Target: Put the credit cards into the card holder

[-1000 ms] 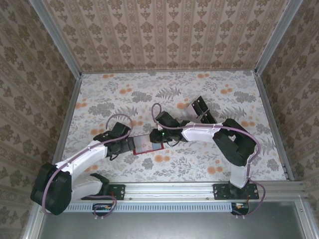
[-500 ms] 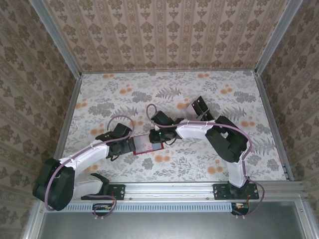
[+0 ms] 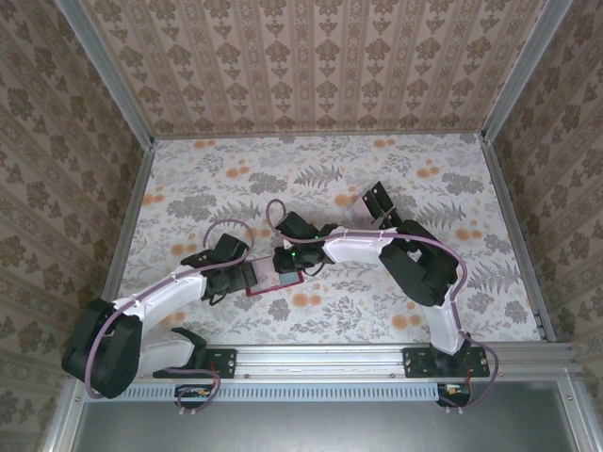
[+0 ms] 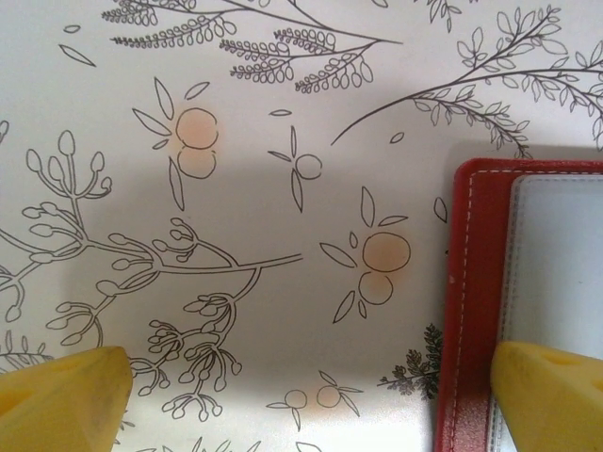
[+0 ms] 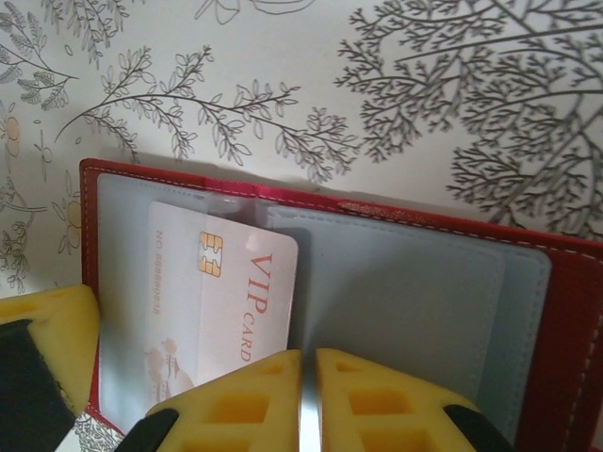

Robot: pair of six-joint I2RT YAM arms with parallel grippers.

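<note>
Right wrist | your right pincer [image 5: 308, 395], pinched nearly shut, has slid left over the open holder [image 5: 528, 311] | one card [image 5: 236, 292] sits in a pocket | left pincer [image 4: 306, 386] wide, astride the holder's edge on the surface [image 4: 236, 188] | insertion looks underway

both wrist cameras closely overlook the card holder [image 5: 405, 282].

Card [image 5: 226, 292] inside wallet [image 5: 405, 292] — on table [image 5: 283, 56]

bright even light, soft broad shadows, close edges slightly blurred.
</note>
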